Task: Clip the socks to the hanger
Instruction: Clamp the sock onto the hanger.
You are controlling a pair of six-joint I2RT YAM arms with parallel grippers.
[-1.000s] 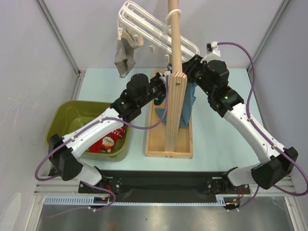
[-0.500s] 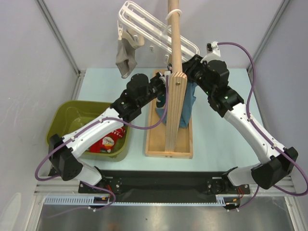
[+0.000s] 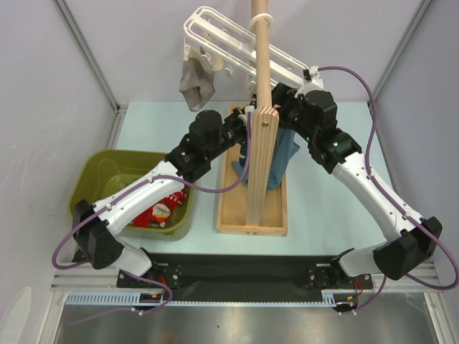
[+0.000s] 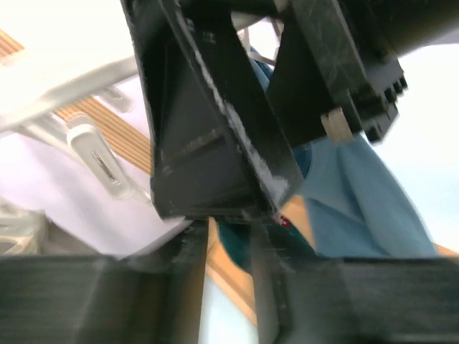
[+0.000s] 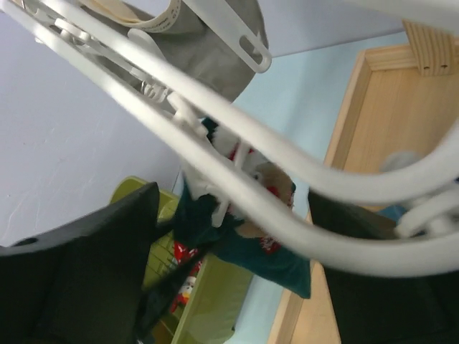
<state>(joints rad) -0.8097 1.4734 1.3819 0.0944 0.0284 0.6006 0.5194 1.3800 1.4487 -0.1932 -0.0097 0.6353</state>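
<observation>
Left end effector [image 4: 228,244] around teal sock [image 5: 265,252], just under hanger [image 5: 287,154].

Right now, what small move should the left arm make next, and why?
Probably open the left gripper a little: the right wrist view shows the dark teal sock bunched right at a clip peg under the hanger, but not clearly pinched in it.
</observation>
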